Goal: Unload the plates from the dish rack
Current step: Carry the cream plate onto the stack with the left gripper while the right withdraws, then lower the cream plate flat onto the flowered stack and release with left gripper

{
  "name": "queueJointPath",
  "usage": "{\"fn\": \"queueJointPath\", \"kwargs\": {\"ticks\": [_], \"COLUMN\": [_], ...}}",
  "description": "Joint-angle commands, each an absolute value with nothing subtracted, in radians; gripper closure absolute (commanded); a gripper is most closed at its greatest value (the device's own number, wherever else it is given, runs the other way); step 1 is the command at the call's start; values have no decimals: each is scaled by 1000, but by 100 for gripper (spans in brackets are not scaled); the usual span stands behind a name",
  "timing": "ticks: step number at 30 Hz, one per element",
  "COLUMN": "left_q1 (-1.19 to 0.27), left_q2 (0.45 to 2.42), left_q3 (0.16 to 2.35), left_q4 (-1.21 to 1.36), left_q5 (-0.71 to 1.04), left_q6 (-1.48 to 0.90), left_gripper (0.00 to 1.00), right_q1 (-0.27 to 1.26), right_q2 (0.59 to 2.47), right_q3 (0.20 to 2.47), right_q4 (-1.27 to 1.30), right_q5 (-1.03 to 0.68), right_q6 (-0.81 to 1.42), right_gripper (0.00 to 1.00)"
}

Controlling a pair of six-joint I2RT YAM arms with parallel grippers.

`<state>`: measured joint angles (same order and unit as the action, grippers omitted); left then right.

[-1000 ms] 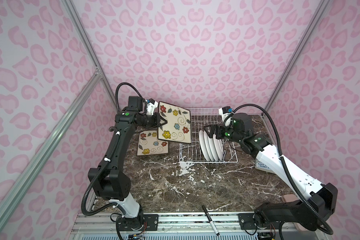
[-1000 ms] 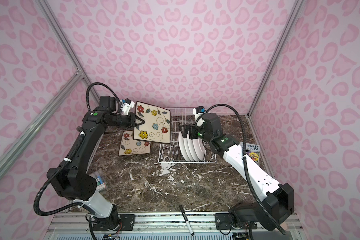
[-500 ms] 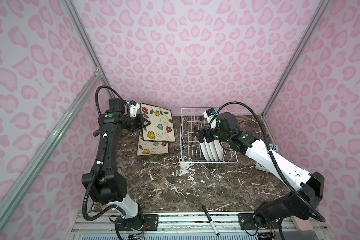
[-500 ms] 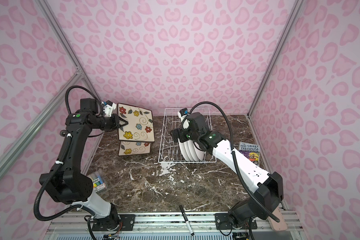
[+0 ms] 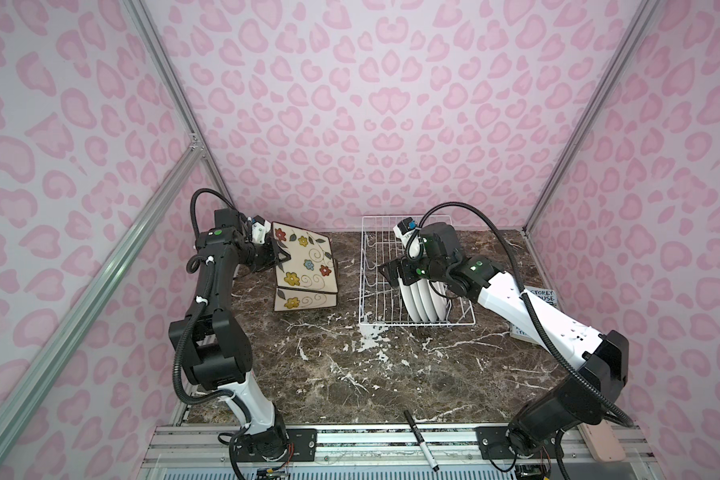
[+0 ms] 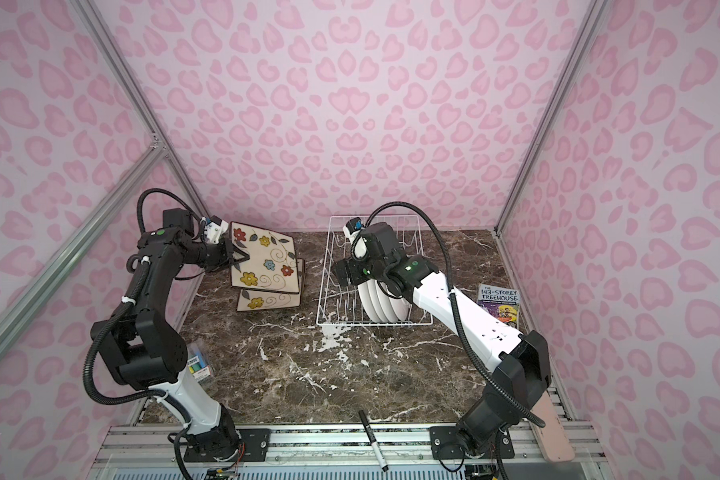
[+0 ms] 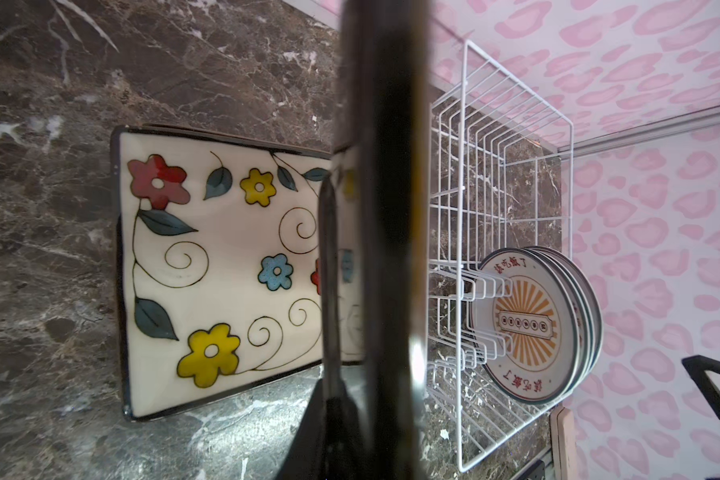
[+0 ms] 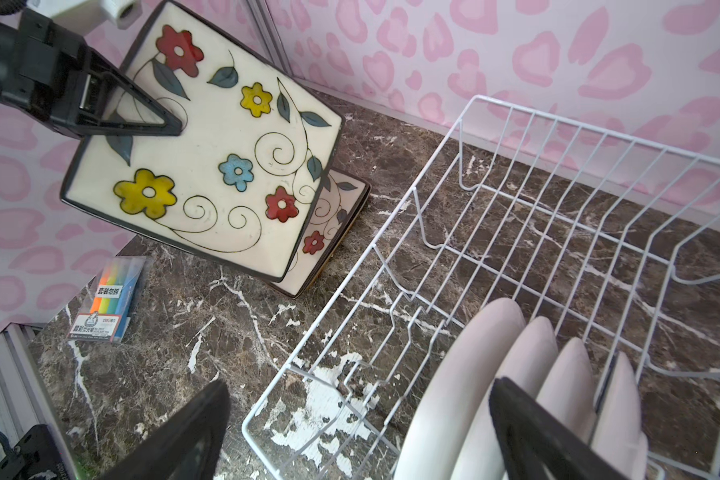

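My left gripper (image 5: 281,259) (image 6: 242,259) is shut on a square flowered plate (image 5: 304,262) (image 6: 262,262) (image 8: 208,145), held tilted in the air left of the dish rack (image 5: 360,270) (image 6: 374,324) (image 8: 599,129). In the left wrist view this plate (image 7: 383,166) shows edge-on. Under it a second square plate (image 5: 304,300) (image 6: 269,300) (image 7: 225,270) lies flat on the table. Several round white plates (image 5: 422,301) (image 6: 381,301) (image 7: 524,324) (image 8: 495,374) stand upright in the rack. My right gripper (image 5: 395,274) (image 8: 358,432) hangs open just over their top edges, holding nothing.
A book (image 6: 498,305) lies at the right table edge beside the rack. A pack of highlighters (image 6: 200,365) (image 8: 109,303) sits at the left by my left arm's base. A black marker (image 5: 421,440) rests on the front rail. Pink patterned walls close in on three sides.
My left gripper carried the square plate leftward, away from the rack, to above the flat plate. My right gripper moved a little left, still above the round plates.
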<state>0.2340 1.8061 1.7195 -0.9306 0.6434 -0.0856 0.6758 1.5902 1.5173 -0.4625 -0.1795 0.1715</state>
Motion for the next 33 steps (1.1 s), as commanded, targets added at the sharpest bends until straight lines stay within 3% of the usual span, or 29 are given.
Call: {"fn": "queueJointPath", "kwargs": {"ticks": [1,20,33], "left_q1": [239,305,313], "left_q2": [1834,2081,2140], "left_q3": [1731,1834,1782], "left_q4": [-842,-988,-975], "left_q5": [742,948,913], "left_q6": [-39,164,189], "left_gripper": [97,97,97], "right_q1": [681,700,743], "right_q2": [1604,1622,1682], "right_q3": [1520,1543,1652], "right_q4": [-466,-511,-645], "right_q5": [-167,-158,-93], "right_q6": [147,152,96], "right_gripper": [1,1,1]}}
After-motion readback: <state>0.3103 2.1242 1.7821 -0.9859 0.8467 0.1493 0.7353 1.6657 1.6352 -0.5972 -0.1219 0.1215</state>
